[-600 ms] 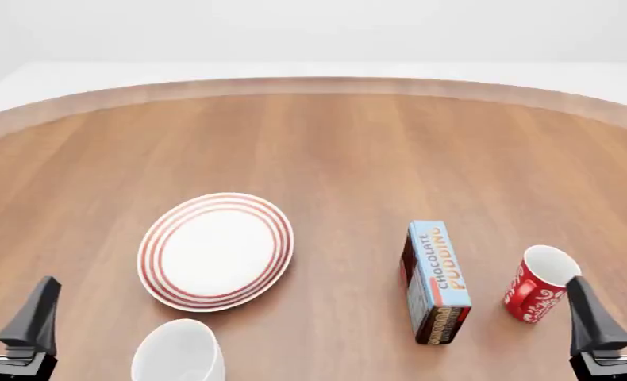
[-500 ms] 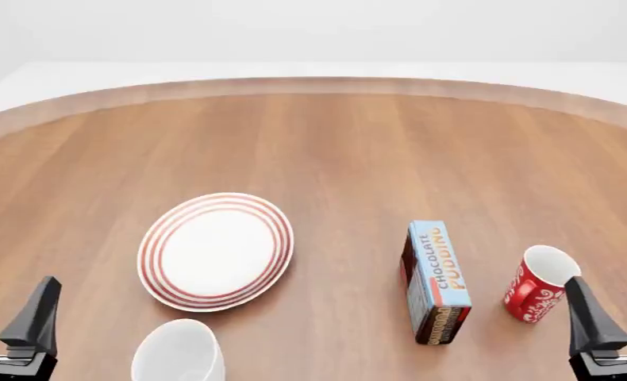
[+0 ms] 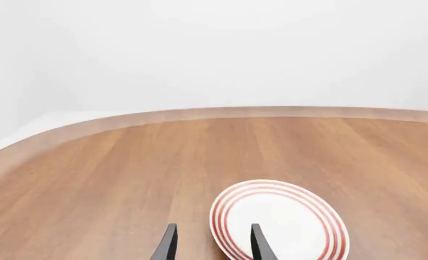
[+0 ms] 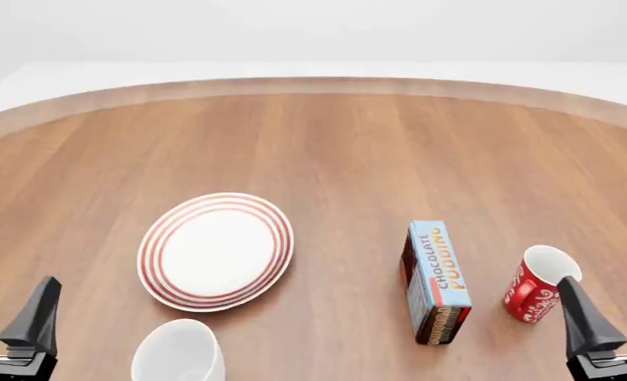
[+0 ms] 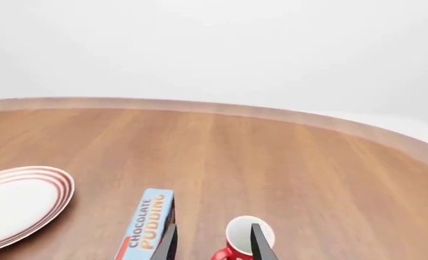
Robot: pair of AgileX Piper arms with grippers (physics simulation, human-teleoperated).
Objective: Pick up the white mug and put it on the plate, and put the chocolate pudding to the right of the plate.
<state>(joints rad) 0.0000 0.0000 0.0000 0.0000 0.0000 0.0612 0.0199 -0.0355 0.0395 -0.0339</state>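
Note:
The white mug [image 4: 178, 353] stands at the near edge of the front view, just in front of the plate [image 4: 216, 251], a white plate with red rings. The chocolate pudding [image 4: 437, 279] stands on a narrow side, right of the plate. My left gripper [image 4: 6, 311] is open and empty at the near left, left of the white mug. My right gripper [image 4: 614, 308] is open and empty at the near right. The left wrist view shows the left gripper [image 3: 212, 246] and the plate [image 3: 272, 187]; the white mug is out of that view. The right wrist view shows the right gripper [image 5: 212, 246], the chocolate pudding [image 5: 145, 227] and the plate [image 5: 19, 203].
A red mug with white swirls [image 4: 541, 282] stands upright right of the pudding box, close to my right gripper; it also shows in the right wrist view [image 5: 243, 238]. The wooden table [image 4: 325, 143] has a curved far edge.

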